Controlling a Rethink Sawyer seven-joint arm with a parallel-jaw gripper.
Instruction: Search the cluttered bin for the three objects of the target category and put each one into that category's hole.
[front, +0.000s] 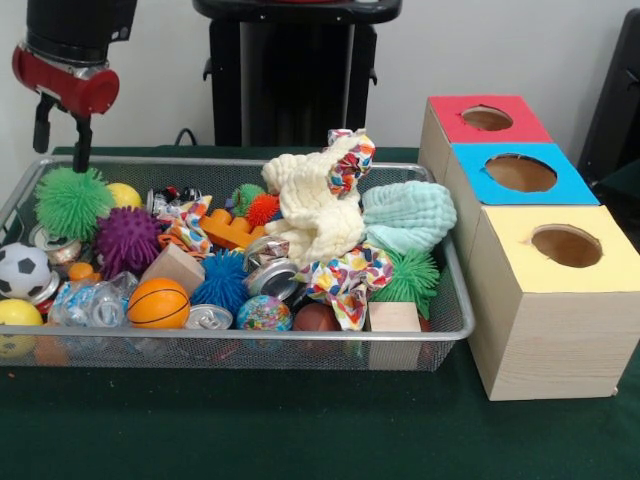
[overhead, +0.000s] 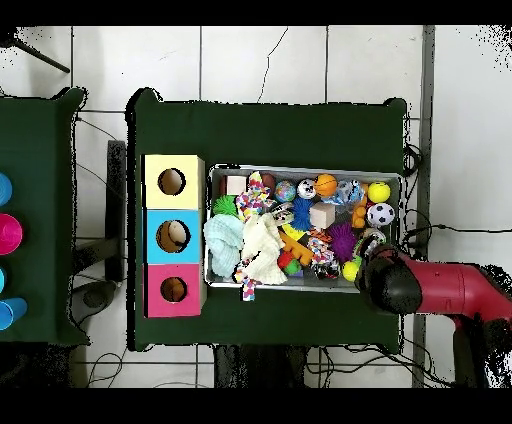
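Note:
The wire mesh bin (front: 250, 161) sits on the green table, filled with clutter; it also shows in the overhead view (overhead: 300, 168). No plush animal toy shows clearly; any are hidden among the clutter. The red-topped box (front: 450, 118) stands at the far end of the row of boxes, with its round hole (front: 487, 118) showing; the hole also shows from overhead (overhead: 174, 290). My gripper (front: 61, 160) hangs over the bin's far left corner, above a green spiky ball (front: 72, 200), open and empty. From overhead the arm's head (overhead: 388, 282) hides it.
A blue-topped box (front: 480, 188) and a yellow-topped box (front: 600, 275) stand beside the red one. A pale yellow cloth (front: 310, 200), mint cloth (front: 408, 215) and patterned cloth (front: 345, 285) are heaped at the bin's right. Spiky balls, sports balls, cans and wood blocks fill the remainder.

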